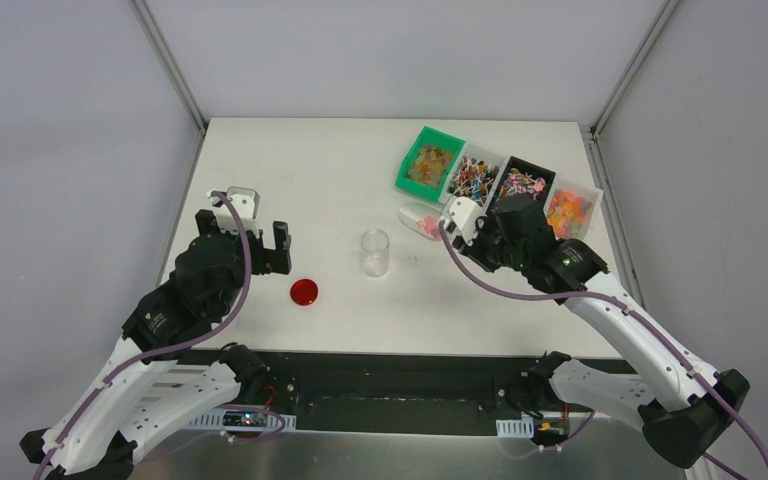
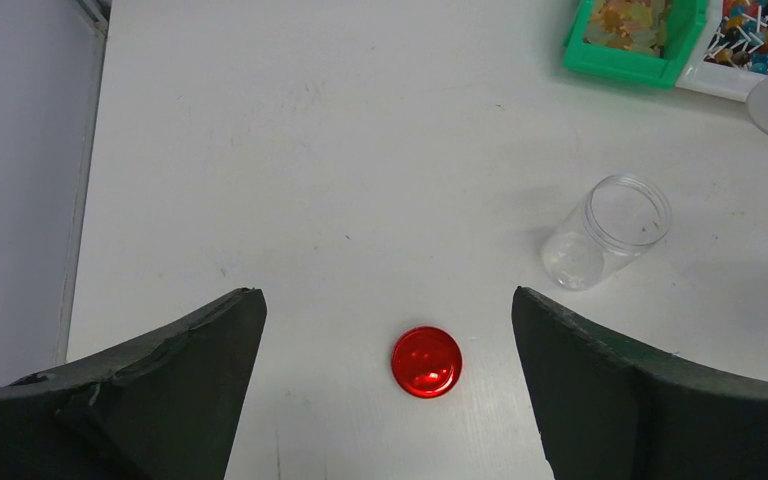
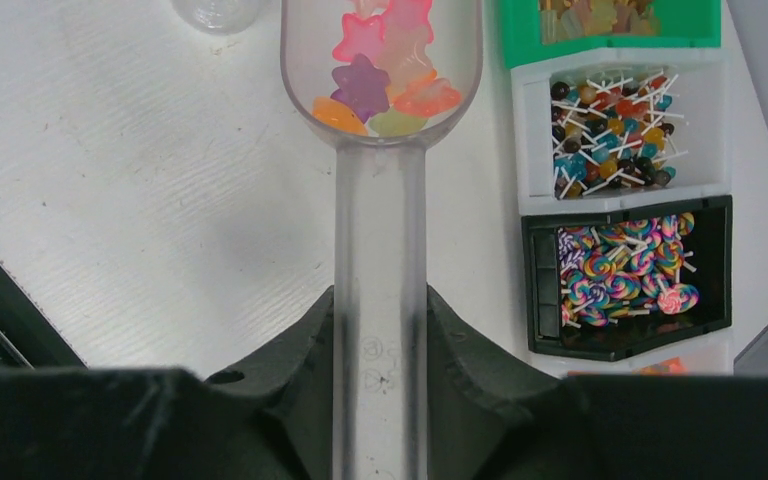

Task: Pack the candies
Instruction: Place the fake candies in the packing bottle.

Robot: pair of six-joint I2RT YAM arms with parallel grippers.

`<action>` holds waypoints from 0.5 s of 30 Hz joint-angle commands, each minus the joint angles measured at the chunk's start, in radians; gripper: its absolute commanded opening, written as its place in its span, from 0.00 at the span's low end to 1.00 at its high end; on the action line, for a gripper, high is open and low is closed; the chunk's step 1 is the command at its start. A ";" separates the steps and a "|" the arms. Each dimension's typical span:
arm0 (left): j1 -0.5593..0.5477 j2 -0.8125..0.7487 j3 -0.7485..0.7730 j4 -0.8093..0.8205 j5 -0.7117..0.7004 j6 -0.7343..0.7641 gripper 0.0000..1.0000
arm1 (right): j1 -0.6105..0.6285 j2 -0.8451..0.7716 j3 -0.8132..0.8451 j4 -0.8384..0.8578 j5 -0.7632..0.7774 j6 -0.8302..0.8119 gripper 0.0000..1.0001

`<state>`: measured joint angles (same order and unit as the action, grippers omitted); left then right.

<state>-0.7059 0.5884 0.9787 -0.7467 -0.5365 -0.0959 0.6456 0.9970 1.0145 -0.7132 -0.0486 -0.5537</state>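
Closest to the lens in the right wrist view: right gripper (image 3: 380,345), fingers pinched tight on the long handle of a clear plastic scoop (image 3: 380,210). In the scoop's bowl, a small heap of star-shaped candies (image 3: 380,80) in pink, purple, orange and pale green. From above, bowl just right of the clear jar (image 1: 375,252) and slightly farther back, not over its mouth. Touching the table (image 1: 290,170) or raised off it: cannot tell.

Jar upright near the table's middle, mouth open. Red lid (image 1: 304,292) flat on the table, left of the jar and a little nearer the arm bases, apart from it.

Well left of the jar, at about its depth on the table: left gripper (image 2: 385,300), fingers spread wide and pointed mostly forward over the tabletop. Lid showing between them in the left wrist view, jar up and to the right of it there.

Beyond the jar and to its right, a row of four bins side by side, slanting toward the table's right edge. Nearest the jar, green bin (image 1: 429,160) with amber-brown candies. Next, white bin (image 1: 475,178) with small multicoloured lollipops on white sticks. Then black bin (image 1: 523,184) with swirled lollipops in mixed colours. Farthest from the jar, pale bin (image 1: 572,212) with orange and pink candies.
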 commanded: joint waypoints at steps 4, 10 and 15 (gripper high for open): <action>0.002 -0.005 -0.005 0.038 -0.023 -0.005 0.98 | 0.061 0.018 0.084 -0.002 0.015 -0.124 0.00; 0.002 -0.007 -0.005 0.039 -0.025 -0.005 0.98 | 0.107 0.071 0.122 -0.052 0.042 -0.172 0.00; 0.002 -0.001 -0.005 0.039 -0.025 -0.006 0.98 | 0.134 0.108 0.152 -0.067 0.097 -0.208 0.00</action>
<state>-0.7059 0.5880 0.9783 -0.7467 -0.5495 -0.0959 0.7624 1.0885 1.0962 -0.7795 0.0017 -0.7063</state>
